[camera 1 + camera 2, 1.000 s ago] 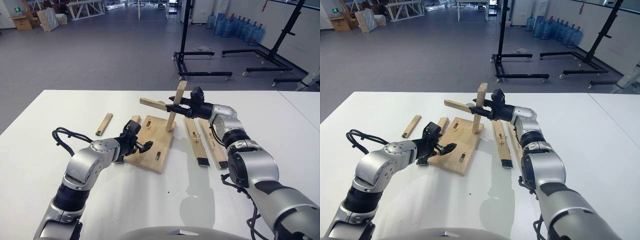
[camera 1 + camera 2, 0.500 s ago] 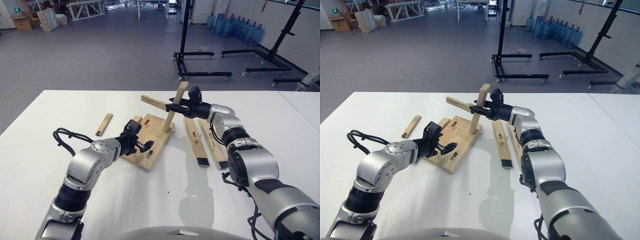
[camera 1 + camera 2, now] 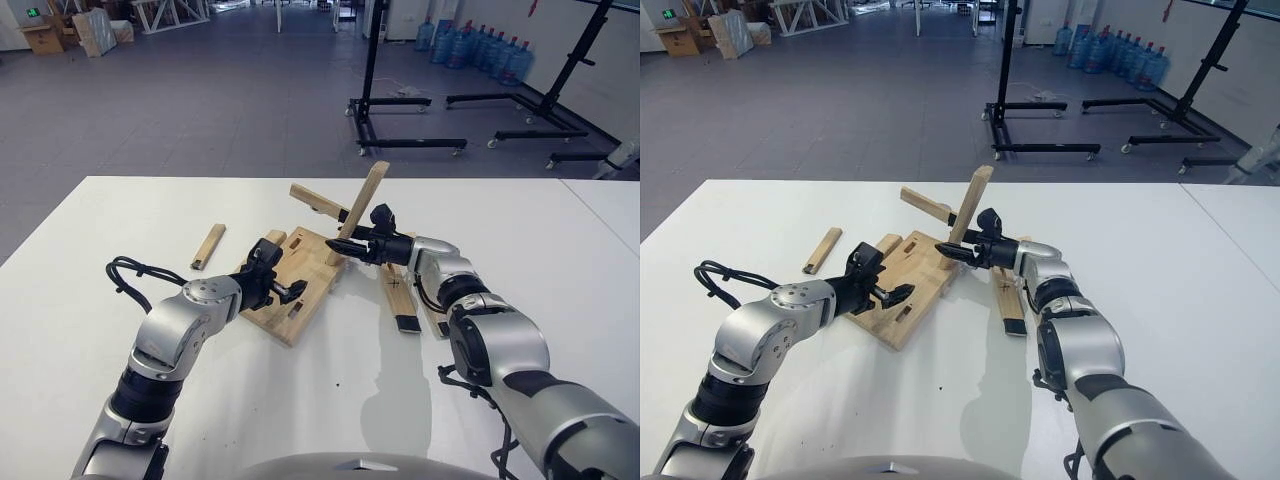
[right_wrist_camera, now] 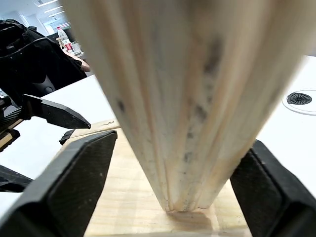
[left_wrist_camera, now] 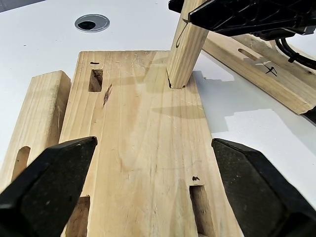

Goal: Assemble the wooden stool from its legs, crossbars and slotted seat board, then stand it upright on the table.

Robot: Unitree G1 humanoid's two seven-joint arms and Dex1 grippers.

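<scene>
**A:** Where were we at this point?

**B:** We had our right gripper (image 3: 342, 243) opening around the leg (image 3: 362, 203), low down, just above where its foot sat in one of the far slots of the seat board (image 3: 310, 262). The leg leaned hard, with a crossbar (image 3: 312, 197) sticking out its side. Our left gripper (image 5: 153, 145) had its fingers spread wide over the board's near end, not pinching anything.

**A:** That lean worried us. If we'd pushed down at that angle, we reckoned the foot would jam in the slot or lever the board up. With nothing pinning the board, it could skid too.

**B:** Yep, straight into the spare leg (image 5: 37, 111) lying right beside it.

**A:** And the surface?

**B:** Smooth white table (image 3: 90, 260), so probably not much grip. Two long pieces (image 3: 393, 285) lay to the right and a short piece (image 3: 208, 247) off to the left. Beyond the table we had a big hall with a grey floor, black wheeled stands (image 3: 377, 60) and water bottles (image 3: 485, 55) at the back.
</scene>
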